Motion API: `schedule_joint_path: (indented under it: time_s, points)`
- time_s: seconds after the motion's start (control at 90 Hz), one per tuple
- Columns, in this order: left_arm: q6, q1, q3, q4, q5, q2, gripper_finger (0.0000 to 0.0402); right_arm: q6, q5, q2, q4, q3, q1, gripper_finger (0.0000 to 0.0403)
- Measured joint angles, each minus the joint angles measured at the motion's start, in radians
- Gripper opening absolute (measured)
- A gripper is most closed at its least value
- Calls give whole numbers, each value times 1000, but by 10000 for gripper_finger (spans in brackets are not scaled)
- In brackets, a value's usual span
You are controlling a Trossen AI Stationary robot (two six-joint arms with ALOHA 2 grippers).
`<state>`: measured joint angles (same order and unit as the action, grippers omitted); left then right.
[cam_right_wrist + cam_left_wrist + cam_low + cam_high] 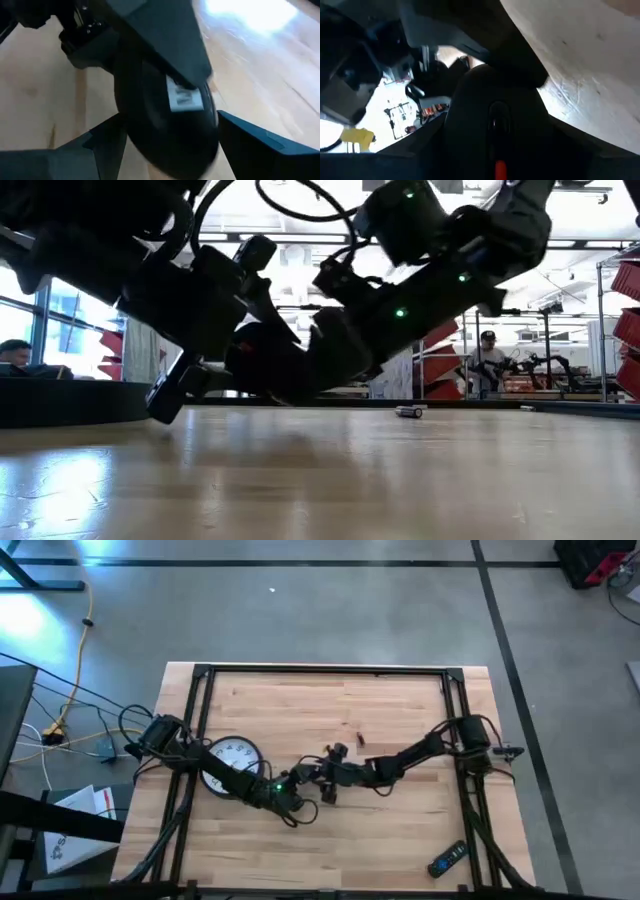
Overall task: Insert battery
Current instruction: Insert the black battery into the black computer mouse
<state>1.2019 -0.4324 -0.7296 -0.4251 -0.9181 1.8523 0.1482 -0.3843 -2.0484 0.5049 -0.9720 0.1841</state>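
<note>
A black computer mouse (313, 780) hangs above the middle of the table between my two grippers. The left wrist view shows its top with the scroll wheel (496, 116). The right wrist view shows its underside with a white label (184, 96). My left gripper (298, 783) reaches it from the table's left and my right gripper (328, 772) from the right; both are shut on it. A small battery (360, 738) lies loose on the wood beyond them, also seen in the low view (408, 411). My left gripper holds the mouse between its two fingers, one of which lies across the underside (165, 40). It comes slanting down from the table's left. The mouse is lifted clear of the table (290, 370). My right gripper has the mouse's rounded end (165, 145) between its two fingers (107, 137), one on each side edge. It comes from the table's right, slanting down. The mouse is tilted, its underside turned toward this wrist.
A white-faced wall clock (232, 753) lies flat under the left arm. A dark remote control (447, 858) lies near the front right corner. A black frame (325, 671) runs along the table's far, left and right sides. A person (487, 360) stands in the room behind.
</note>
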Motion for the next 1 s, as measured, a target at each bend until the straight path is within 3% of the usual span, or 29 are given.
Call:
schedule_joint_path:
  time_s: [0.322,0.556,1.0]
  points:
    - [5,1,-1,-13,-11,-1,249,-15,-14,-7,41,-17,1,238]
    - [6,-1,-2,-22,35,-1,249,36,60,-7,95,-18,0,207]
    - [-23,-1,-2,-23,64,-1,262,72,89,-7,83,-17,0,144]
